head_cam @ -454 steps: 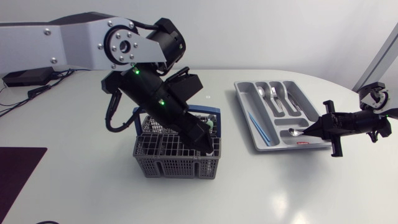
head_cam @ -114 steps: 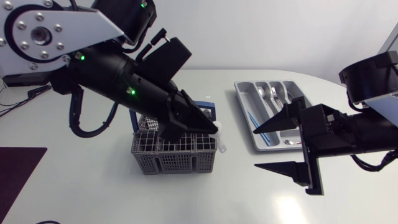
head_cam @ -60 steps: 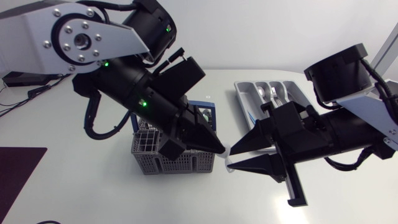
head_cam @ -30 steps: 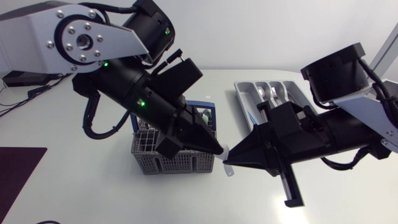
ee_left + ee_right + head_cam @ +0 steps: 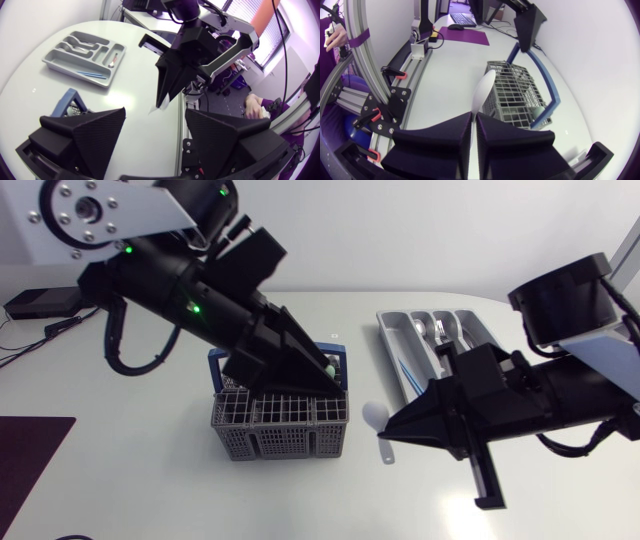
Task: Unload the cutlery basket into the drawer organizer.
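A white plastic spoon (image 5: pixel 374 418) hangs above the table just right of the grey cutlery basket (image 5: pixel 280 435), with my right gripper (image 5: pixel 388 430) shut on its handle. In the right wrist view the spoon (image 5: pixel 484 90) sticks out ahead of the shut right gripper (image 5: pixel 474 116), towards the basket (image 5: pixel 520 92). My left gripper (image 5: pixel 325 380) is open over the basket's right side, holding nothing. The left wrist view shows the open left gripper (image 5: pixel 155 122), with the right gripper and spoon (image 5: pixel 153 108) ahead of it. The grey drawer organizer (image 5: pixel 396 348) lies at the back right.
The organizer holds metal spoons (image 5: pixel 440 330) in its far compartments, a thin blue utensil (image 5: pixel 410 375) along its left slot and one more piece at its near end. The basket has a blue handle (image 5: pixel 335 352). My right arm spans the table between the organizer and the front edge.
My left gripper has opened, let go of the white spoon and drawn back up and to the left over the basket. The right gripper has shut on the spoon and holds it alone.
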Controlling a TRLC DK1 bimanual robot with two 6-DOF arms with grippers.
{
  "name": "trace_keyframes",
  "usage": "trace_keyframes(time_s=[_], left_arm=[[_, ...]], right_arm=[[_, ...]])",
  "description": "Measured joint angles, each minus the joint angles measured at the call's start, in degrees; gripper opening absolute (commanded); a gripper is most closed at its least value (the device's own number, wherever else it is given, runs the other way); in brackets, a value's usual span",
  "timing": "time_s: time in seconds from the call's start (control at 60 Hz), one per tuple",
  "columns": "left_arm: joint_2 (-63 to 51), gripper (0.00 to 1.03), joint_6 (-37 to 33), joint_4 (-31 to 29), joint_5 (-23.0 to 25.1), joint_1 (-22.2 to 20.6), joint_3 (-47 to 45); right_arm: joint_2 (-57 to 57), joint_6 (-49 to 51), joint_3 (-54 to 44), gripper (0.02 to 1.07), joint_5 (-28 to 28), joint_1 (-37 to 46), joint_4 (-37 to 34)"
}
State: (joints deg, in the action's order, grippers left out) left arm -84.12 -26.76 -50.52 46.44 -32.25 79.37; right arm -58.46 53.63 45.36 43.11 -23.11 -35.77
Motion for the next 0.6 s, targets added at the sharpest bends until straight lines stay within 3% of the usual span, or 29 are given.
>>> trace_keyframes(time_s=[0.133, 0.25, 0.45, 0.6], left_arm=[[1.9, 0.99, 0.1, 0.0, -4.5, 4.8, 0.1], [3.9, 0.99, -0.3, -0.1, -9.6, 6.4, -0.9], [5.6, 0.99, -0.8, -0.2, -18.3, 7.6, -4.7], [5.6, 0.99, -1.4, -0.2, -21.4, 8.7, -7.1]], right_arm=[[1.3, 5.3, -0.6, 0.07, -1.3, 9.9, -0.4], [1.4, 9.9, -1.7, 0.07, -3.8, 18.6, 1.5], [0.8, 16.0, -7.6, 0.07, -10.0, 27.7, 13.2], [-3.1, 20.7, -10.4, 0.07, -12.7, 33.1, 19.5]])
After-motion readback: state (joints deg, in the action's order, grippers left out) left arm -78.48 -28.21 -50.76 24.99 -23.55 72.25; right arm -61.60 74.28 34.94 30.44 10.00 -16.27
